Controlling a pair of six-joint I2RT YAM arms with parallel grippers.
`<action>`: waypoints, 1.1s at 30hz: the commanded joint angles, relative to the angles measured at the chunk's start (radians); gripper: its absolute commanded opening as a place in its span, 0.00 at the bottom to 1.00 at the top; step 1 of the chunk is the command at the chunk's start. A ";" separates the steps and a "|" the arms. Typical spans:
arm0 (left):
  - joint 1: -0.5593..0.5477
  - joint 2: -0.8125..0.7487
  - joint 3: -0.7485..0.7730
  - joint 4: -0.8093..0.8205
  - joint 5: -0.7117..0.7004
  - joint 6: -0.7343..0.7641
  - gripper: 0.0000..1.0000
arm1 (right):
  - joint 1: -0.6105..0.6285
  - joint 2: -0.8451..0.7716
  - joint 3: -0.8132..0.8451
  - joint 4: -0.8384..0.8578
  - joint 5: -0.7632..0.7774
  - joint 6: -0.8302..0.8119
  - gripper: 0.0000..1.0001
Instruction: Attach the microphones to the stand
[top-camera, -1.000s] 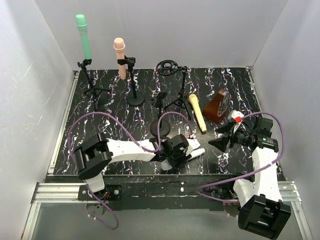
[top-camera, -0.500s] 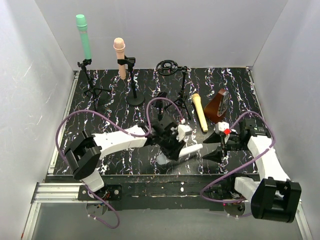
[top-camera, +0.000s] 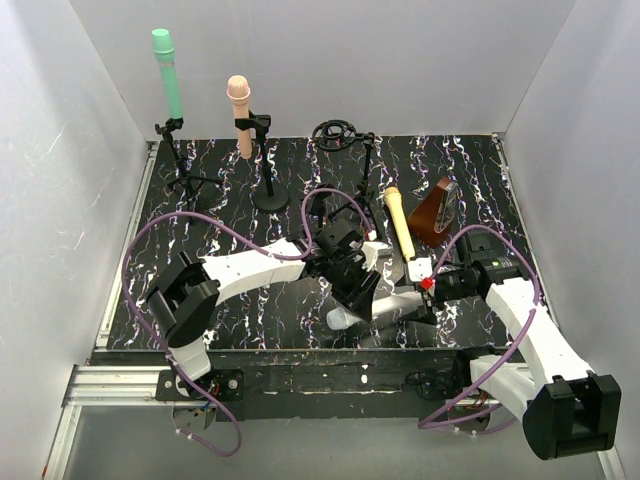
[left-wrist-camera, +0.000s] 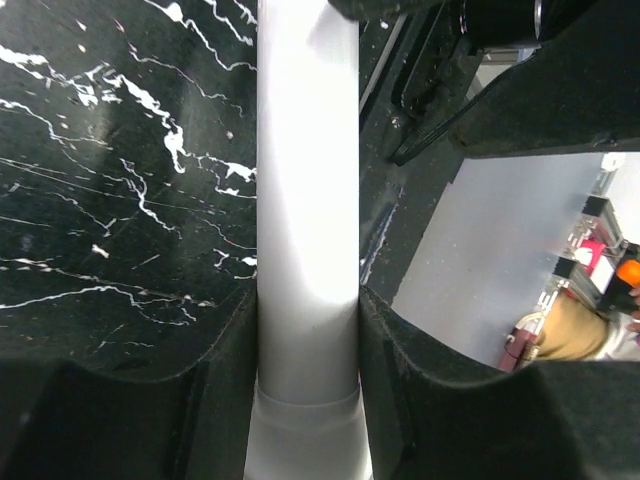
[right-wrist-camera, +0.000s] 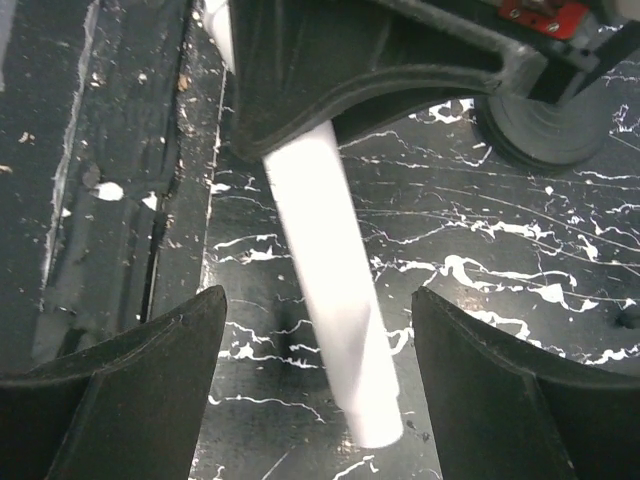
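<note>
Left gripper (left-wrist-camera: 308, 310) is clamped on the white microphone (left-wrist-camera: 308, 180), one finger pressed to each side of the shaft. From overhead the mic sits at table centre-front, slanted, with its head toward 8 o'clock and its tail toward 2 o'clock.

Right gripper (right-wrist-camera: 318, 310) is spread wide and holds nothing. Its fingers flank the white mic's tail end with a gap on both sides.

Overhead layout, 12 o'clock = far wall:
- Black marbled table (top-camera: 220, 215) carries everything.
- Tripod stand (top-camera: 182, 175) at 10 o'clock holds the mint green microphone (top-camera: 168, 85) upright in its clip.
- Round-base stand (top-camera: 267, 170) at 11 o'clock holds the peach-pink microphone (top-camera: 240, 115) upright.
- Ring-mount stand (top-camera: 345, 140) at 12 o'clock has no mic in it.
- A short stand (top-camera: 318, 208) just behind the left wrist is partly hidden.
- Brown wedge (top-camera: 437, 210) sits at 2 o'clock.
- Yellow microphone (top-camera: 398, 222) lies flat on the table just beside the wedge, at its 9 o'clock, head toward 12 o'clock.
</note>
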 joint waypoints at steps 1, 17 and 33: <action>0.000 0.006 0.054 -0.006 0.101 -0.038 0.00 | 0.032 0.006 -0.018 0.079 0.072 0.040 0.81; 0.000 -0.012 0.069 0.019 0.164 -0.060 0.00 | 0.138 0.011 -0.107 0.111 0.135 0.015 0.76; 0.000 -0.006 0.085 0.020 0.190 -0.067 0.00 | 0.169 0.018 -0.102 0.099 0.112 0.026 0.61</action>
